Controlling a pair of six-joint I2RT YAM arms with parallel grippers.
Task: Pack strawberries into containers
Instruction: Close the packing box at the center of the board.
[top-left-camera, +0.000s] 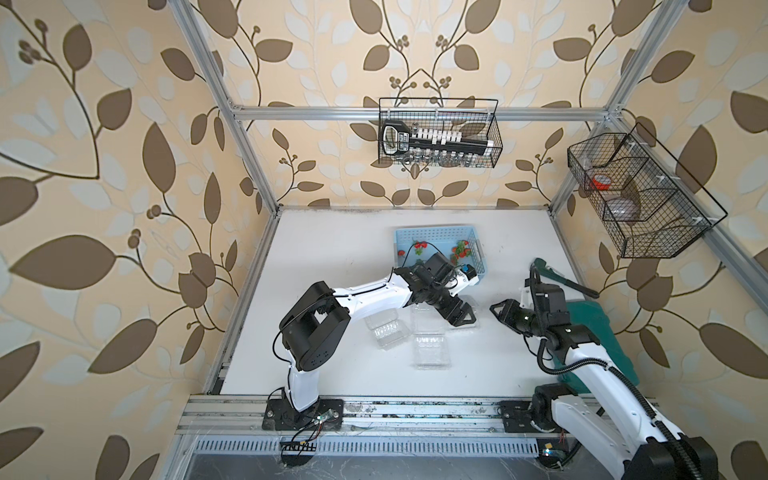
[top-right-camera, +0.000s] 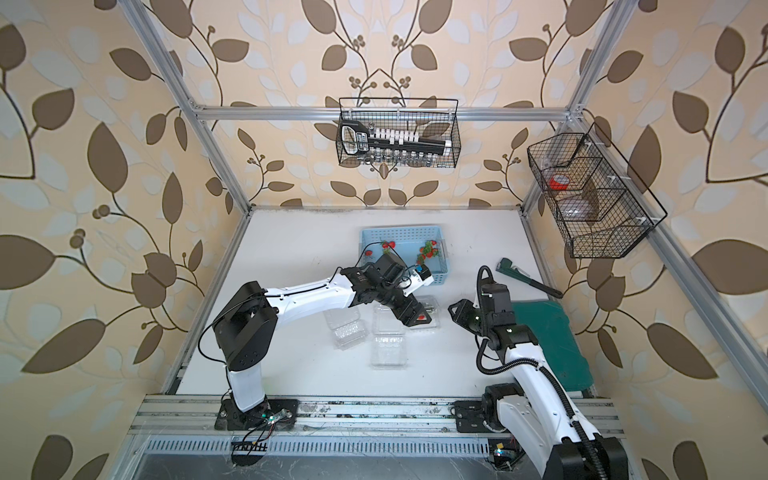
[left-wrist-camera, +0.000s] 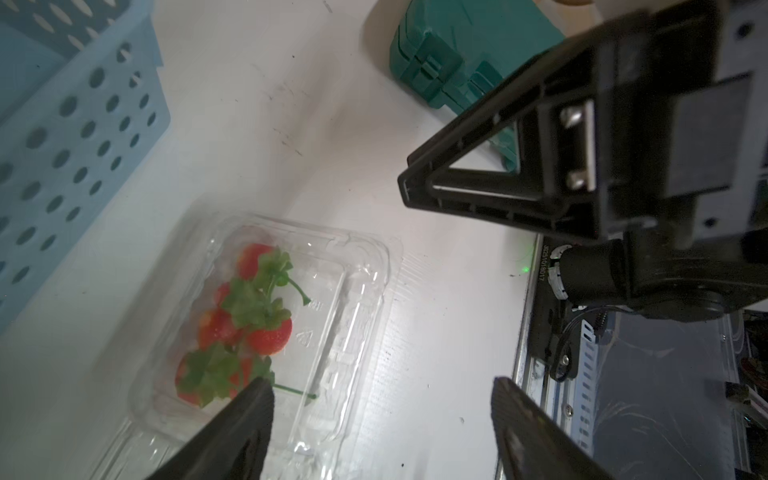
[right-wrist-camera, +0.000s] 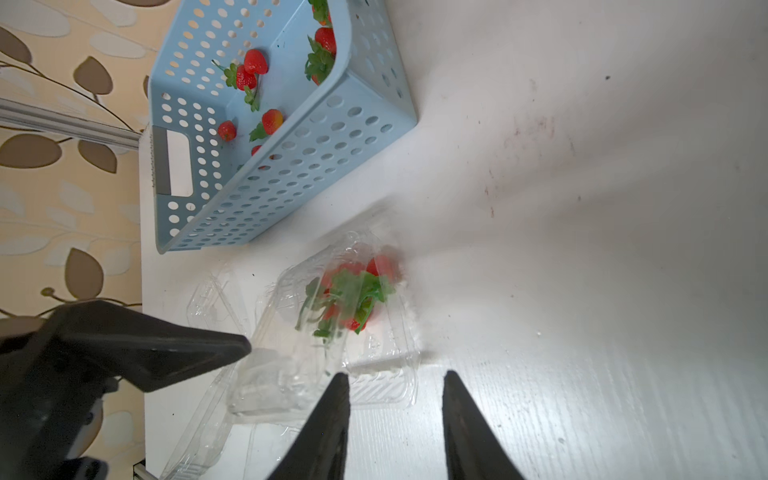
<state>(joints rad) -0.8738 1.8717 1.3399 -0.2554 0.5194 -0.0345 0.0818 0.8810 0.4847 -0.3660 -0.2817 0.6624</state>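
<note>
Left gripper, wide and empty, over the filled box at five o'clock of the basket, perhaps to shut it; right gripper narrow, empty.

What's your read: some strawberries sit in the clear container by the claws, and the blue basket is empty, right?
Not quite. The blue basket is not empty: the right wrist view shows several strawberries lying in it. The rest holds: others sit in the clear container.
</note>
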